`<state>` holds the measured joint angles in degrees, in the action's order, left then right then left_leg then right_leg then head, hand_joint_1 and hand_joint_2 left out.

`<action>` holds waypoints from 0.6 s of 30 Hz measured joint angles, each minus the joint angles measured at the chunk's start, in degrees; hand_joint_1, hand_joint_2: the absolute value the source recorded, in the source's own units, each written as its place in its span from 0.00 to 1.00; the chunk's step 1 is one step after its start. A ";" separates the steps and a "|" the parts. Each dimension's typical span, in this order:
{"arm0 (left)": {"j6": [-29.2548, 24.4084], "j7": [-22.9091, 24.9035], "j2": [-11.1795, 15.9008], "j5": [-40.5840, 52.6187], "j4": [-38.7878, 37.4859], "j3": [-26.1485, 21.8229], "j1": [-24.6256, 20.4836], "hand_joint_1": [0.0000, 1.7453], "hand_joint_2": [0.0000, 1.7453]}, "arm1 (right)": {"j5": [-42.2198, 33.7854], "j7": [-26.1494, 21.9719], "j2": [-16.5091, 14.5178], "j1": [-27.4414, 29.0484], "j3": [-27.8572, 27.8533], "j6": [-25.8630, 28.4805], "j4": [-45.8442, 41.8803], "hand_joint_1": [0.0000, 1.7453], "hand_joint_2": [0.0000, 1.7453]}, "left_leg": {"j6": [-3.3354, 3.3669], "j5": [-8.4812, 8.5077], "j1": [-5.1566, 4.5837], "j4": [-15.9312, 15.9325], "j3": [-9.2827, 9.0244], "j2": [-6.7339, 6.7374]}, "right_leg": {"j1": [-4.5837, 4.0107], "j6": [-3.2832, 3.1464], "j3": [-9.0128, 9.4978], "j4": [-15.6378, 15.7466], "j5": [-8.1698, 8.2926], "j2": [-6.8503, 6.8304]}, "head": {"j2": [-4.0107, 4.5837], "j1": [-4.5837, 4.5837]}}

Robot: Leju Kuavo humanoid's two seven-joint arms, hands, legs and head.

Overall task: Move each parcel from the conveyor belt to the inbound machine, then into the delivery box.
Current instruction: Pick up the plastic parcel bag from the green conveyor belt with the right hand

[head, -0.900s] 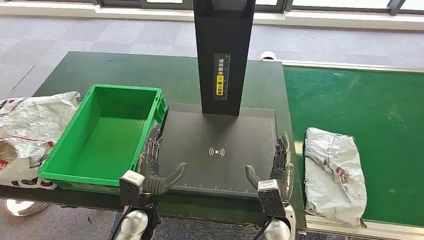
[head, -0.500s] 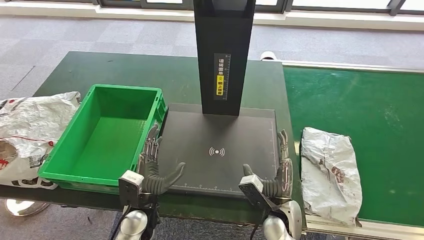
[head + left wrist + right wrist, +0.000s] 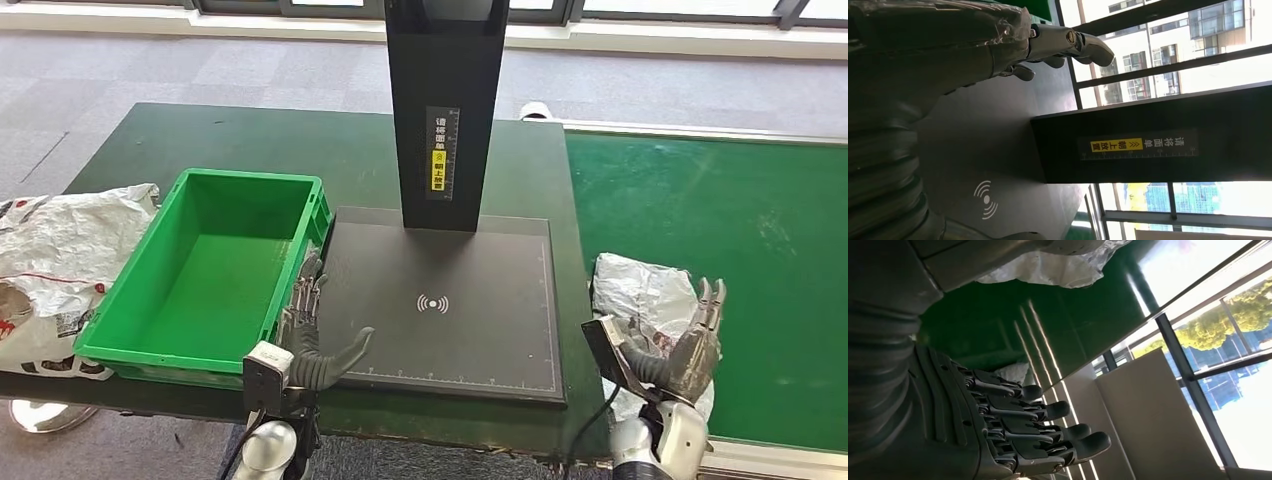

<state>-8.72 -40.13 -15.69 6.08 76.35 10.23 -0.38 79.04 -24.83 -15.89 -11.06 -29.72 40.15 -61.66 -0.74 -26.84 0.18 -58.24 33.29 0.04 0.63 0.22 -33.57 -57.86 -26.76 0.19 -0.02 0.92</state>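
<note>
A crumpled silver-white parcel point(image 3: 645, 295) lies on the green conveyor belt point(image 3: 740, 230) at its near left edge. My right hand point(image 3: 680, 350) hangs over the parcel's near end, fingers apart and holding nothing; the parcel point(image 3: 1048, 265) also shows in the right wrist view beyond the hand point(image 3: 1013, 430). My left hand point(image 3: 310, 345) stays open at the front left corner of the black inbound machine's pad point(image 3: 450, 300), beside the green delivery box point(image 3: 215, 270), which holds nothing. The pad point(image 3: 983, 145) and the machine's post point(image 3: 1148, 135) fill the left wrist view.
The machine's black post point(image 3: 445, 110) stands upright at the back of the pad. A second crumpled parcel point(image 3: 55, 265) lies at the dark table's left edge, outside the box. The belt stretches bare to the right and far side.
My right hand has swung from the pad's front right corner rightwards to above the parcel's near end. The parcel has drifted slightly left on the belt. My left hand has not moved.
</note>
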 joint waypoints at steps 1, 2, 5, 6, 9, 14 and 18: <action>0.00 0.00 0.00 -0.05 0.00 0.00 0.00 0.00 1.00 | 0.01 -0.59 -0.28 -0.15 -1.54 0.00 0.07 0.00 1.00 | 0.00 0.00 0.00 0.00 0.00 0.00 | 0.00 0.00 0.00 0.00 0.00 0.01 | 0.00 0.00; 0.00 0.00 0.00 -0.11 0.00 0.00 0.00 0.00 1.00 | 0.14 -1.04 -0.55 -0.29 -2.96 0.00 0.13 0.00 1.00 | 0.00 0.00 0.00 0.00 0.00 -0.01 | 0.00 0.00 0.00 0.00 0.00 0.00 | 0.00 0.00; -0.01 0.00 0.00 -0.27 0.00 0.00 0.01 0.00 1.00 | 0.74 -1.81 -1.10 -0.77 -6.16 0.00 0.16 0.00 1.00 | 0.00 0.00 0.01 0.01 0.00 -0.02 | -0.01 -0.01 0.01 0.00 -0.01 -0.02 | 0.00 -0.01; -0.02 0.00 0.00 -0.31 0.00 0.00 0.01 0.00 1.00 | 0.84 -1.98 -1.20 -0.97 -6.88 0.00 0.18 0.00 1.00 | 0.00 0.00 0.01 0.01 -0.01 -0.02 | -0.01 -0.01 0.01 0.00 0.00 -0.01 | 0.00 -0.01; -0.04 0.00 0.00 -0.45 0.00 0.00 0.01 0.00 1.00 | 1.04 -1.69 -1.35 -1.56 -8.68 0.00 0.56 0.00 1.00 | 0.00 0.01 0.01 0.01 -0.01 -0.01 | -0.01 -0.01 0.02 0.00 0.00 0.01 | 0.00 -0.01; -0.04 0.00 0.00 -0.52 0.00 0.00 0.00 0.00 1.00 | -1.56 0.61 -1.29 -1.99 -9.29 0.00 3.11 0.00 1.00 | 0.00 0.01 0.01 0.01 -0.01 -0.01 | 0.00 -0.01 0.02 0.00 0.00 0.01 | 0.00 0.00; -0.14 0.00 0.00 -0.52 0.00 0.00 0.00 0.00 1.00 | -0.06 3.52 -0.98 -2.66 -9.37 0.00 6.08 0.00 1.00 | 0.00 0.01 0.01 0.01 -0.01 0.00 | 0.00 0.00 0.01 0.00 -0.01 0.02 | 0.00 -0.01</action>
<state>-8.86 -40.13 -15.69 5.55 76.35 10.23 -0.38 78.98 -21.31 -16.87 -13.72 -39.09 40.15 -55.59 -0.74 -26.83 0.18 -58.24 33.27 0.05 0.63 0.22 -33.55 -57.86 -26.77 0.22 -0.02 0.91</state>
